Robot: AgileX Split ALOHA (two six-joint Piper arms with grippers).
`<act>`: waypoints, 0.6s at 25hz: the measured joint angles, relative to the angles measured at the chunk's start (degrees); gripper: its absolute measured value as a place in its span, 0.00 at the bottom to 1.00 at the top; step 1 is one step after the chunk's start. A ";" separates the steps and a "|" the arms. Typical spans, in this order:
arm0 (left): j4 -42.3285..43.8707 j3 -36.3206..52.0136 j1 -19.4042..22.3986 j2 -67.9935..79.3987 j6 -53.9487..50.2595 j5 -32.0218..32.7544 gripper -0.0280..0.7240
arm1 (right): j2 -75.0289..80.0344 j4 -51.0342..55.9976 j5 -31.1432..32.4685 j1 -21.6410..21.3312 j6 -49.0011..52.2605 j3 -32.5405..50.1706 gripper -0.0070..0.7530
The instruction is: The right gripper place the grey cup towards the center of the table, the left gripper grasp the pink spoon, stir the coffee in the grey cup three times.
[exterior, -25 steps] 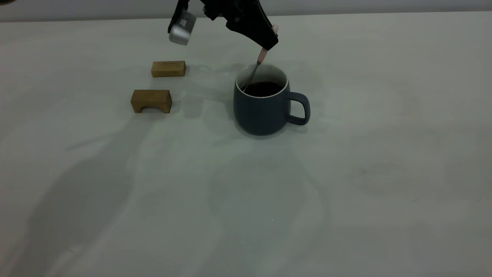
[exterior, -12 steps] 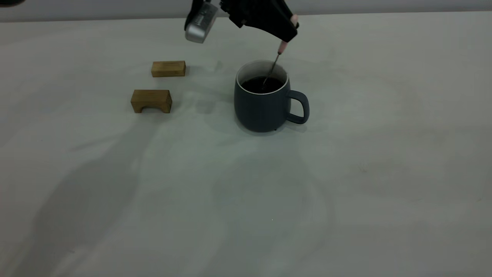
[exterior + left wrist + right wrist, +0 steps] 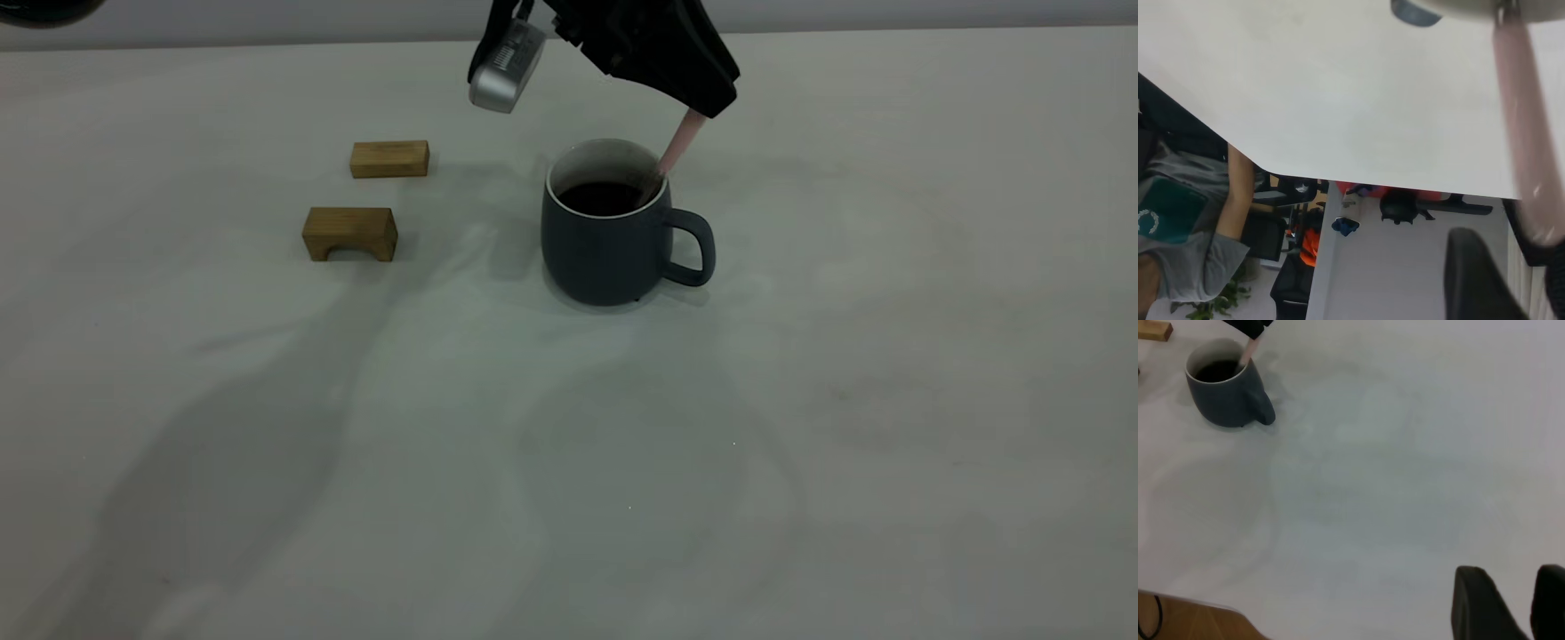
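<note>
The grey cup (image 3: 605,249) stands upright near the middle of the table (image 3: 889,356), handle pointing right, with dark coffee (image 3: 600,197) inside. My left gripper (image 3: 711,105) hangs just above the cup's right rim, opening to let go of the pink spoon (image 3: 680,142). The spoon slants down into the coffee at the right inner wall, its bowl hidden. The left wrist view shows the pink handle (image 3: 1521,133) running from the fingers (image 3: 1471,273) to the cup rim. From the right wrist view, the cup (image 3: 1228,400) is far from my right gripper (image 3: 1511,577), which is partly open, holds nothing and is out of the exterior view.
Two small wooden blocks lie left of the cup, a flat one (image 3: 389,158) and an arched one (image 3: 349,233). A seated person (image 3: 1198,220) and a chair show beyond the table's edge in the left wrist view.
The left gripper has swept to the right over the cup, carrying the spoon from the left inner wall through the coffee to the right rim. The cup shifted slightly at first.
</note>
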 joint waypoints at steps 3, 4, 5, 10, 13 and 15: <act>2.50 0.00 0.00 -0.33 -0.07 0.00 0.58 | 0.00 0.00 0.00 0.00 0.00 0.00 0.32; 3.69 0.00 0.00 -0.77 -0.07 0.00 0.59 | 0.00 0.00 0.00 0.00 0.00 0.00 0.32; 5.52 0.00 0.00 -1.39 -0.01 0.00 0.59 | 0.00 0.00 0.00 0.00 0.00 0.00 0.32; 16.68 -0.07 0.00 -8.12 0.21 0.00 0.60 | 0.00 0.00 0.00 0.00 0.00 0.00 0.32; 24.00 -0.13 -0.09 -12.42 0.92 0.00 0.60 | 0.00 0.00 0.00 0.00 0.00 0.00 0.32; 27.91 -0.13 -0.21 -14.92 2.38 0.00 0.60 | 0.00 0.00 0.00 0.00 0.00 0.00 0.32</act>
